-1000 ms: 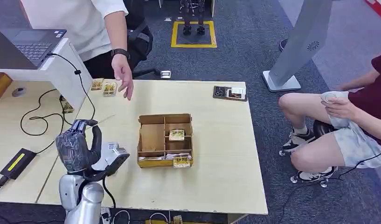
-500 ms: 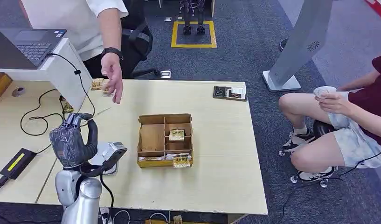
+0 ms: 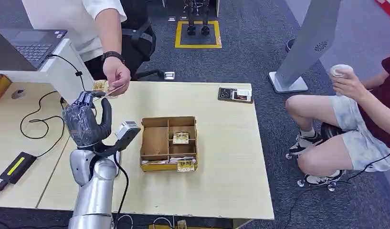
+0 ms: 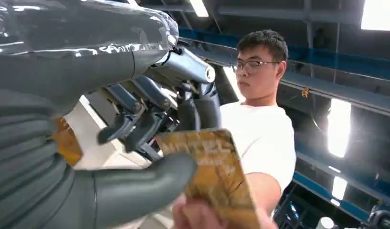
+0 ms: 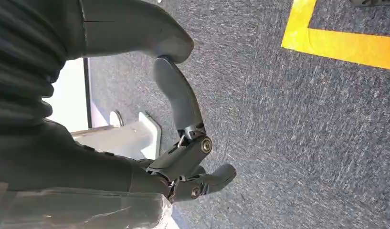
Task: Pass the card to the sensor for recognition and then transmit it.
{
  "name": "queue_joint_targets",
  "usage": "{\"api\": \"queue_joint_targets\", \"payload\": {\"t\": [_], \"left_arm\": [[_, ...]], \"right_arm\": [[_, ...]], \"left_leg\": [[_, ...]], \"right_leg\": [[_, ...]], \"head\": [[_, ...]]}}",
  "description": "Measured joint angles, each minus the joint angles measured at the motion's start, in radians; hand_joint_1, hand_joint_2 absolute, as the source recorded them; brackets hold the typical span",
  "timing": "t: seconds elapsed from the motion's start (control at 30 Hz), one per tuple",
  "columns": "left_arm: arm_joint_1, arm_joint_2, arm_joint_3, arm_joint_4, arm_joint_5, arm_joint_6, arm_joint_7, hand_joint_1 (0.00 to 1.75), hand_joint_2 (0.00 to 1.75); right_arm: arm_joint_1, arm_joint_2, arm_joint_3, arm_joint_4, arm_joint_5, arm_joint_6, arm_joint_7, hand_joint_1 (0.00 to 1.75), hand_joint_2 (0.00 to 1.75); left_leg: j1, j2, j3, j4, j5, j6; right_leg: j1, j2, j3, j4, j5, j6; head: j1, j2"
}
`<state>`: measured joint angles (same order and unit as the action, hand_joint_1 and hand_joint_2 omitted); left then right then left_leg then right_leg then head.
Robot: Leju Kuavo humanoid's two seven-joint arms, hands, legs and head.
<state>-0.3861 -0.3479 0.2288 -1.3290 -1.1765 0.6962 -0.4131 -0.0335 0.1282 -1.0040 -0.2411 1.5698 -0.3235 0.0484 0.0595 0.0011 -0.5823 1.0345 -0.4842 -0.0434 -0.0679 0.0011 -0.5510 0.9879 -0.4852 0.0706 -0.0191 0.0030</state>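
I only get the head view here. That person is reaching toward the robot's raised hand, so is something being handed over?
Observer: Yes. In the left wrist view the person's fingers hold a gold patterned card by one end.
Operator: Has the robot got it?
Observer: The left hand has its thumb over one face, dark fingers behind the other; whether it grips I cannot tell.
Operator: And the other hand?
Observer: The right hand hangs over grey carpet, thumb and index fingertip together, holding nothing.

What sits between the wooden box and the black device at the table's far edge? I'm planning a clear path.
Head view: bare tabletop between the wooden box and the black device.
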Motion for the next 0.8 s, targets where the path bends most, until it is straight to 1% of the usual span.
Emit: {"api": "queue_joint_targets", "payload": {"t": [0.13,0.23,0.3,0.4,0.5,0.7,0.8], "left_arm": [[-0.007,-0.001,-0.048,0.002,-0.029,0.0,0.0,0.0,1.75],[-0.009,-0.001,-0.079,0.001,-0.014,0.0,-0.012,0.0,1.75],[-0.008,-0.001,-0.093,0.0,0.031,0.0,-0.053,0.0,1.75],[0.001,0.001,-0.119,0.0,0.124,0.0,-0.131,0.0,1.75],[0.037,0.008,-0.153,-0.011,0.178,0.0,-0.186,0.0,1.75],[0.119,0.037,-0.216,-0.042,0.187,0.0,-0.182,0.0,1.75],[0.166,0.05,-0.24,-0.071,0.194,0.0,-0.19,0.0,1.75]], "right_arm": [[-0.002,0.0,0.002,0.004,-0.002,-0.002,-0.004,0.0,1.75],[-0.001,0.0,0.003,0.006,-0.003,-0.002,-0.004,0.0,1.75],[-0.001,0.0,0.003,0.007,-0.017,-0.002,-0.006,0.0,1.75],[0.0,0.0,0.003,0.009,-0.026,-0.003,-0.013,0.0,1.75],[0.004,0.0,0.0,0.009,-0.037,-0.003,-0.018,0.0,1.75],[0.012,0.0,-0.006,0.008,-0.051,-0.002,-0.018,0.0,1.75],[0.019,0.0,-0.013,0.002,-0.052,0.0,-0.018,0.0,1.75]], "left_leg": [[0.0,0.0,0.0,0.0,0.0,0.0],[0.0,0.0,0.0,0.0,0.0,0.0],[0.0,0.0,0.0,0.0,0.0,0.0],[0.0,0.0,0.0,0.0,0.0,0.0],[0.0,0.0,-0.001,0.0,0.0,0.0],[0.0,-0.001,-0.001,0.0,0.0,0.0],[0.0,0.0,-0.001,0.0,0.0,0.0]], "right_leg": [[0.0,0.0,0.0,0.0,0.0,0.0],[0.0,0.0,0.0,0.0,0.0,0.0],[0.0,0.0,0.0,0.0,0.0,0.0],[0.0,0.0,0.0,0.0,0.0,0.0],[0.0,0.0,0.0,0.0,0.0,0.0],[0.0,-0.001,0.0,0.0,0.0,0.0],[0.0,-0.001,0.0,0.0,0.0,0.0]], "head": [[0.0,0.0],[0.0,0.0],[0.0,0.0],[0.0,0.0],[0.0,0.0],[0.0,0.0],[0.0,0.0]]}}
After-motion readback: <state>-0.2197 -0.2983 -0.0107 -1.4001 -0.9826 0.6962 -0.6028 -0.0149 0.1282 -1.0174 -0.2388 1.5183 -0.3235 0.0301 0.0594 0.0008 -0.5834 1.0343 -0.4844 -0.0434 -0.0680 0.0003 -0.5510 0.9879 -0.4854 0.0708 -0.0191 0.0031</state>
